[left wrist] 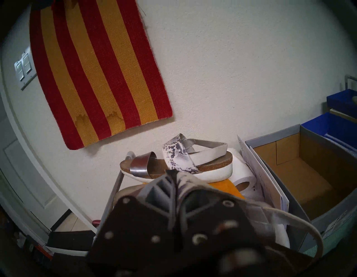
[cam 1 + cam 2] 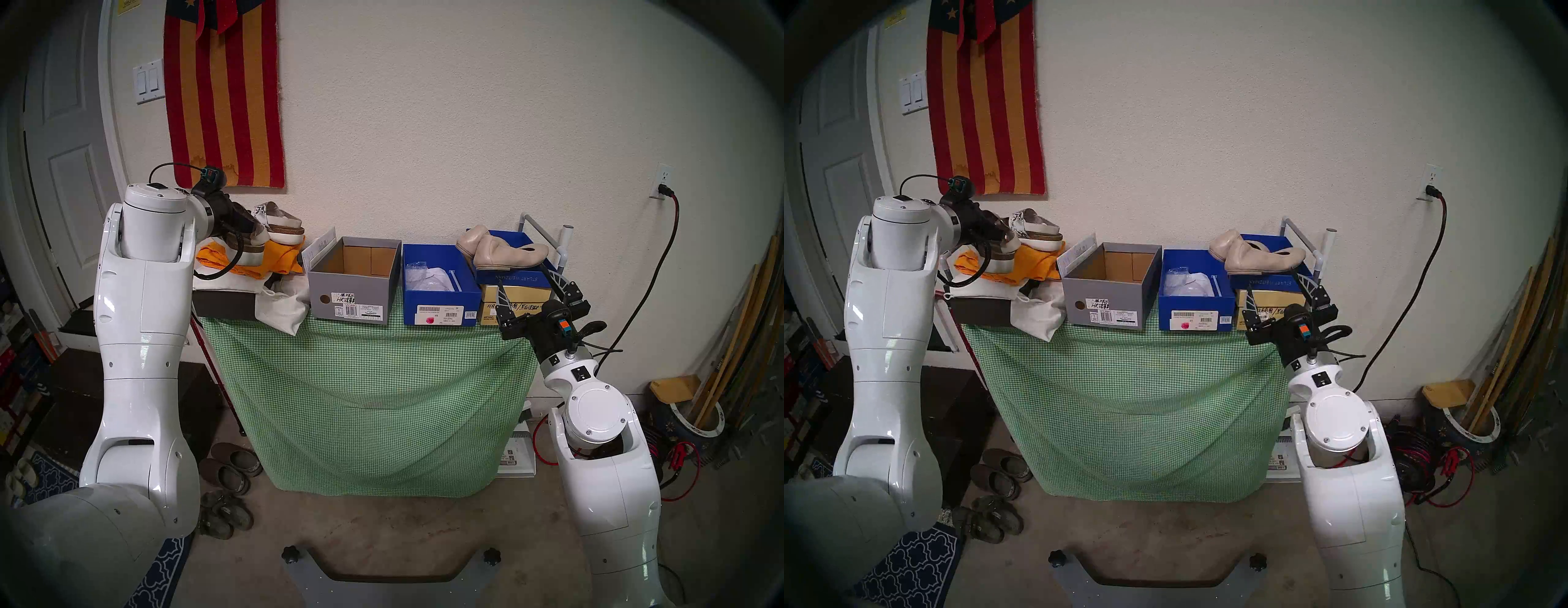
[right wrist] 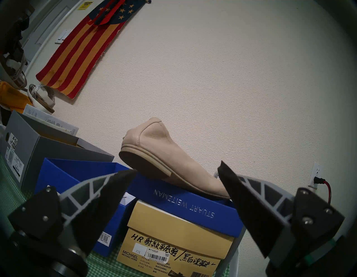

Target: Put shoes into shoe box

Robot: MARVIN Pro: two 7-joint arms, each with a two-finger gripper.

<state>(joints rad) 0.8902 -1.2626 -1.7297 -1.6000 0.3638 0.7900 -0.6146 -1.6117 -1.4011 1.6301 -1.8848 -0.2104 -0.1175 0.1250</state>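
Two white-soled platform sandals lie on an orange cloth at the table's far left. My left gripper (image 1: 174,174) is shut on the snakeskin strap of the nearer sandal (image 2: 250,250), whose heel strap loops beside the fingers. The other sandal (image 1: 177,166) rests just beyond it by the wall. An open grey shoe box (image 2: 354,297) stands empty to their right. Two beige flats (image 2: 496,252) lie on a blue lid (image 3: 193,205) atop a tan box. My right gripper (image 2: 526,282) hangs open in front of that stack, just below the flats (image 3: 154,152).
An open blue box (image 2: 441,303) holding tissue paper stands between the grey box and the stack. White cloth bags (image 2: 282,308) spill over the table's front left. A green checked cloth (image 2: 369,403) drapes the front. Dark clogs (image 2: 231,467) lie on the floor. The wall is close behind.
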